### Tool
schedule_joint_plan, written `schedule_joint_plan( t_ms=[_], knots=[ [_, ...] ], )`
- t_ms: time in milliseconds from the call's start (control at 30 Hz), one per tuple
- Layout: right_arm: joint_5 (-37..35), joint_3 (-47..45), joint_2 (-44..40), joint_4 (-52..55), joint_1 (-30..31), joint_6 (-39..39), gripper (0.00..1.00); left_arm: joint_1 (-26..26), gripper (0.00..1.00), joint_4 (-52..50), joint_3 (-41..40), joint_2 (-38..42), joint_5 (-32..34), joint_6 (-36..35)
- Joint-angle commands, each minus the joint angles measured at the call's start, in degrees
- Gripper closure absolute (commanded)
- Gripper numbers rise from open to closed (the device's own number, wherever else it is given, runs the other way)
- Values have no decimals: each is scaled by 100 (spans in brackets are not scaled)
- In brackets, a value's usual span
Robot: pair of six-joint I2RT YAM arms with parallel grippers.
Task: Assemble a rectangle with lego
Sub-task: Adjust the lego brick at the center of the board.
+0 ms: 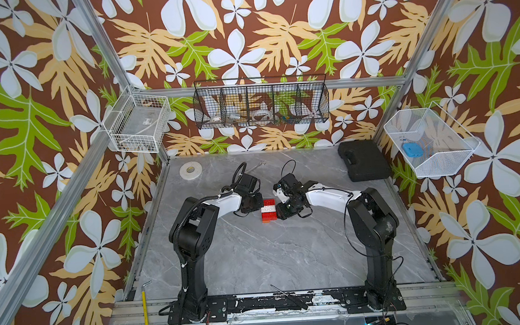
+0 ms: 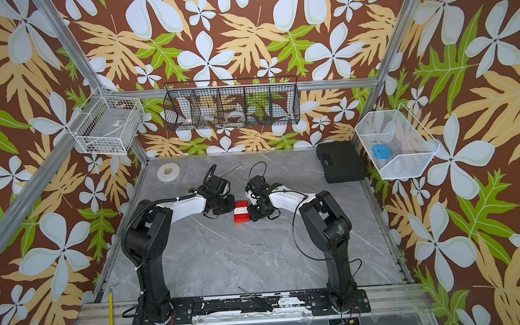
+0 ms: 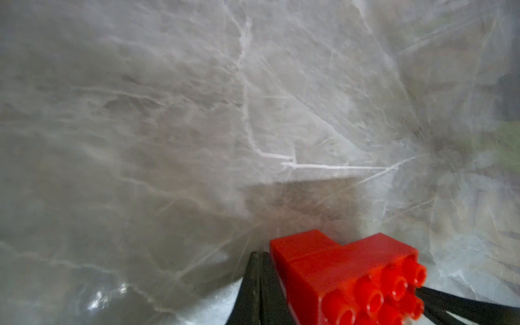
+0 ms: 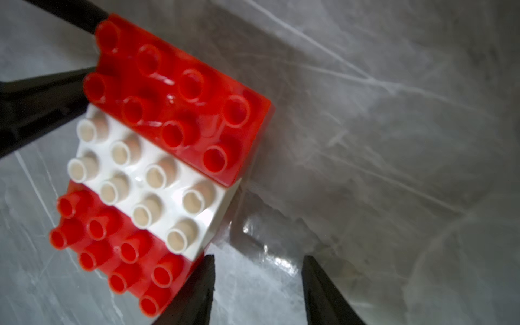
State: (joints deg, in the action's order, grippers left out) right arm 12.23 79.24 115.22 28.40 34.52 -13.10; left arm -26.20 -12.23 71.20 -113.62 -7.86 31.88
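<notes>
The lego rectangle (image 1: 268, 210) (image 2: 241, 211) lies mid-table in both top views, banded red, white, red. In the right wrist view the studded block (image 4: 157, 157) lies flat on the marble. My left gripper (image 3: 259, 261) (image 1: 258, 203) is shut and empty, its tips against the side of the far red brick (image 3: 346, 278). My right gripper (image 4: 259, 287) (image 1: 279, 210) stands open on the block's other side. One of its fingers (image 4: 202, 284) rests beside the near red brick, and only bare table lies between the jaws.
A white tape roll (image 1: 190, 168) and a wrench (image 1: 256, 167) lie at the back of the table, with a black case (image 1: 364, 160) at the back right. A yellow hex key (image 1: 145, 309) and a dark screwdriver (image 1: 288, 296) lie at the front rail. Wire baskets (image 1: 261, 102) hang on the walls.
</notes>
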Motion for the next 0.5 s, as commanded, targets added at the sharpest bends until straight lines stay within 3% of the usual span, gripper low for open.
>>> schedule_joint_plan(
  t_ms=[0, 300, 467],
  knots=[
    [109, 43, 36, -10, 24, -30, 49, -8, 94, -51, 84, -33, -49, -61],
    [-30, 67, -7, 90, 28, 61, 49, -8, 93, -58, 64, -54, -81, -53],
    [-232, 158, -13, 228, 29, 162, 49, -8, 93, -123, 36, 45, 233, -6]
  ],
)
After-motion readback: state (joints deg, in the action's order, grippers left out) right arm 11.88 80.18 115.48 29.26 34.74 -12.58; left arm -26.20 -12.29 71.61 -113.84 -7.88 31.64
